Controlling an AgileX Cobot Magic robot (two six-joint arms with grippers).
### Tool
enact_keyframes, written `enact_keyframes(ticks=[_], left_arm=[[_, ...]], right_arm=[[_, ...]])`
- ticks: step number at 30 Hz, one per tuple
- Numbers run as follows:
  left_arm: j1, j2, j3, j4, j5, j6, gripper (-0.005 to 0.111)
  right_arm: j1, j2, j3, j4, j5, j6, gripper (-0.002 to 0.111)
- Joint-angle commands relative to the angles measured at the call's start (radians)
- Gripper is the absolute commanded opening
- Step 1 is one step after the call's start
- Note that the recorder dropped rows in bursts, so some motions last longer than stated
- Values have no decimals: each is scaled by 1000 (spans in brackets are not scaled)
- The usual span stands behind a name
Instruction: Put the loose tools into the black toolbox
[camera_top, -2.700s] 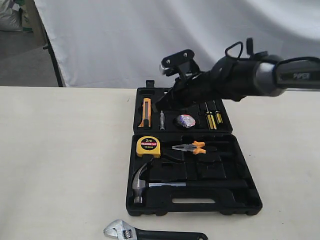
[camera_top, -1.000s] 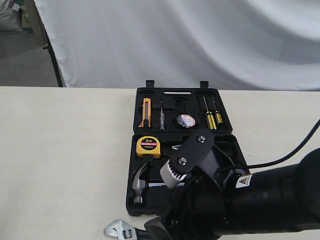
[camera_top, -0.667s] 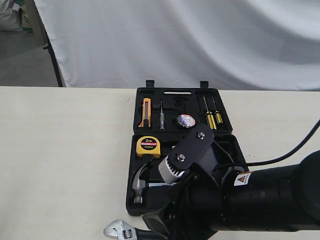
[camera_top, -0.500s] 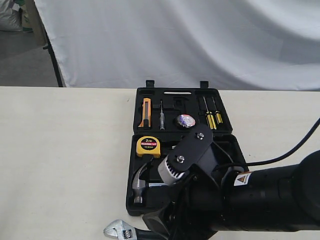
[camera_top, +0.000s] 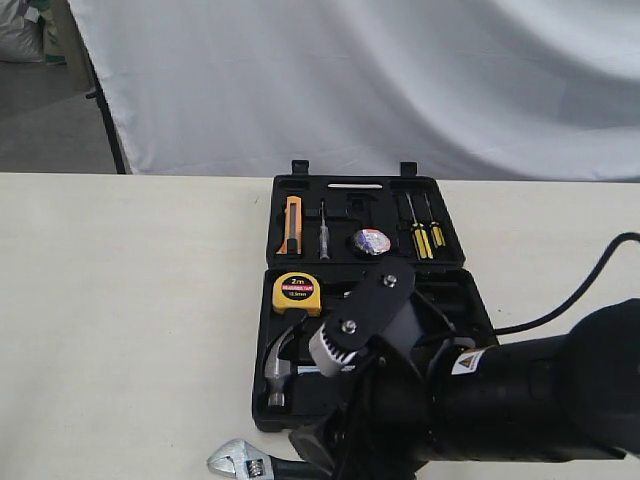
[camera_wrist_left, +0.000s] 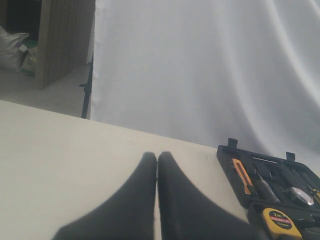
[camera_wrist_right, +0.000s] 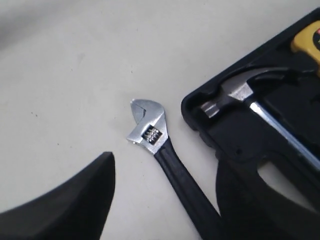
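Observation:
The silver adjustable wrench (camera_wrist_right: 147, 129) with its black handle lies on the table just in front of the black toolbox (camera_top: 275, 205). My right gripper (camera_wrist_right: 167, 167) hangs open above the wrench handle, one finger on each side, not touching it. The claw hammer (camera_top: 279, 366) lies in the near half of the case, its silver head at the left. The small tape roll (camera_top: 370, 241) sits in a recess of the far half. My left gripper (camera_wrist_left: 157, 156) is shut and empty over bare table, left of the case.
The yellow tape measure (camera_top: 297, 292) sits in the near half; my right arm (camera_top: 500, 400) hides the pliers. An orange knife (camera_top: 291, 224) and yellow-handled screwdrivers (camera_top: 428, 238) fill the far half. A white curtain hangs behind the table.
My right arm swung from over the far half of the case down to the front edge above the wrench. Over the last second it has only shifted slightly left.

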Motion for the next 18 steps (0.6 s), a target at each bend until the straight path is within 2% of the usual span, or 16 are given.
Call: enact_keyframes(ticks=[1, 6, 13, 18], left_arm=[[25, -3, -3, 4, -7, -5, 1], [25, -3, -3, 4, -7, -5, 1], [25, -3, -3, 4, -7, -5, 1], [25, -3, -3, 4, -7, -5, 1]], right_arm=[[5, 92, -5, 51, -57, -8, 57], [22, 183, -71, 47, -17, -45, 57], [108, 326, -172, 45, -4, -131, 57], [111, 368, -187, 42, -4, -139, 57]])
